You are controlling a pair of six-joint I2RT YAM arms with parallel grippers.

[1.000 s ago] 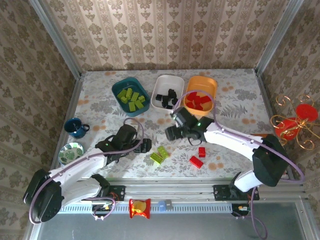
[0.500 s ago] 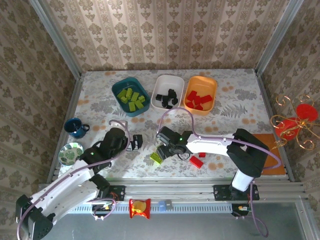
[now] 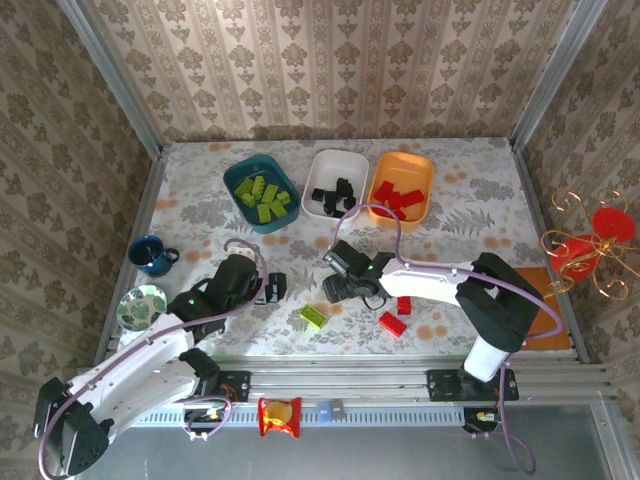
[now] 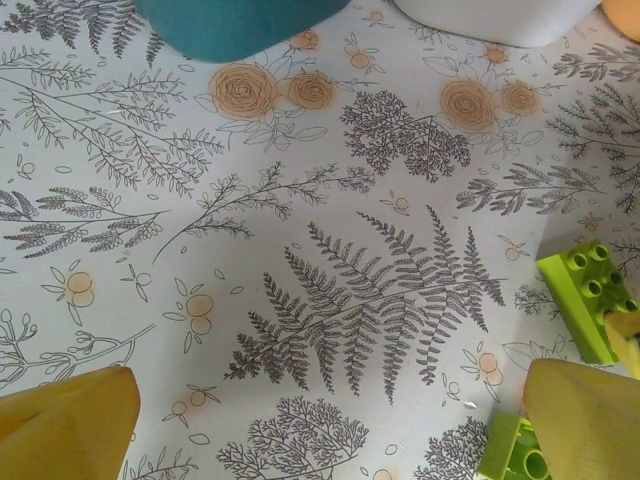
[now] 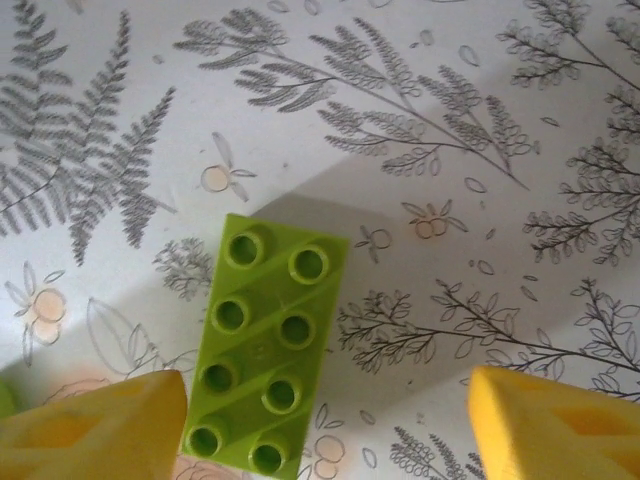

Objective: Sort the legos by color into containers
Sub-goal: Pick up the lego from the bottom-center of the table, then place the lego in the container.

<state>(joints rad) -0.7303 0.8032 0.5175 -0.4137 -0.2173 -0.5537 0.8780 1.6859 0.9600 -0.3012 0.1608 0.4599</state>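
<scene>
Lime-green legos fill the dark teal tray (image 3: 233, 186), black ones the white tray (image 3: 336, 156), red ones the orange tray (image 3: 406, 158). Two green bricks lie loose on the table, with two red bricks (image 3: 392, 323) to their right. My right gripper (image 3: 337, 287) hovers open over a studded green brick (image 5: 265, 360), which lies between its yellow fingers (image 5: 90, 425), nearer the left one, untouched. My left gripper (image 3: 271, 288) is open over bare cloth (image 4: 325, 420); green bricks (image 4: 592, 295) lie by its right finger (image 4: 585, 415).
A dark blue mug (image 3: 150, 255) and a small greenish bowl (image 3: 142, 305) stand at the left edge. A gold and red ornament (image 3: 590, 245) stands in front of the right wall. The teal tray's edge (image 4: 240, 20) and the white tray's edge (image 4: 480, 15) lie ahead of the left gripper.
My right gripper came down from the orange tray to the loose green bricks, then shifted slightly away from me. My left gripper drew back to the left.
</scene>
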